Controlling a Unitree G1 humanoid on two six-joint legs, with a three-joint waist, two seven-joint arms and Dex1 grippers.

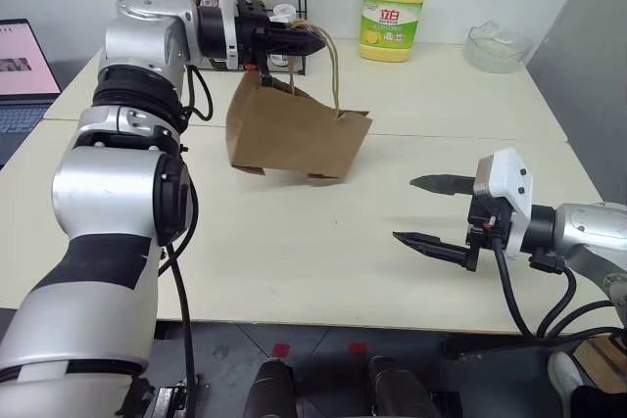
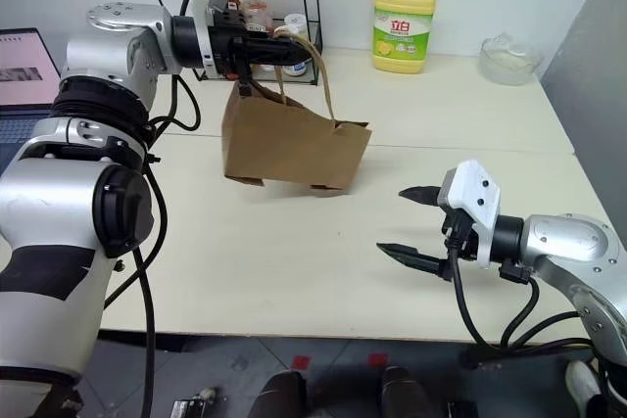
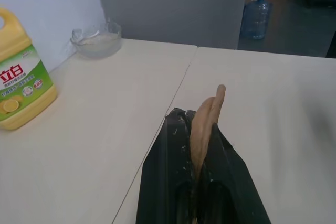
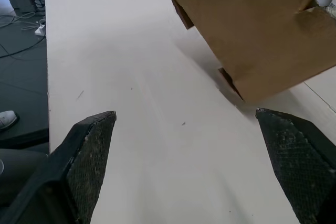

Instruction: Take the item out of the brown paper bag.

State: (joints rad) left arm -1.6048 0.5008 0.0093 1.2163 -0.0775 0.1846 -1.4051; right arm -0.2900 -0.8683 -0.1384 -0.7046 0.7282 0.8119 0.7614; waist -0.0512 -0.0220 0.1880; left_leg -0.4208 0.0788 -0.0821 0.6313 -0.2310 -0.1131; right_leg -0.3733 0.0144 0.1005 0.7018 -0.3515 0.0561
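The brown paper bag (image 1: pixel 294 134) hangs tilted above the cream table (image 1: pixel 294 252), lifted by one tan loop handle (image 1: pixel 334 70). My left gripper (image 1: pixel 315 42) is shut on that handle, seen pinched between the black fingers (image 3: pixel 173 182) in the left wrist view. The bag's lower corners sit at or just above the tabletop. The item is hidden. My right gripper (image 1: pixel 423 210) stands open and empty low over the table at the front right, pointing toward the bag (image 4: pixel 257 30), well apart from it.
A yellow detergent jug (image 1: pixel 392 12) and a clear glass bowl (image 1: pixel 497 46) stand at the table's back edge. A black wire rack (image 2: pixel 284 17) with small containers is behind the bag. A laptop (image 1: pixel 24 75) sits at the far left.
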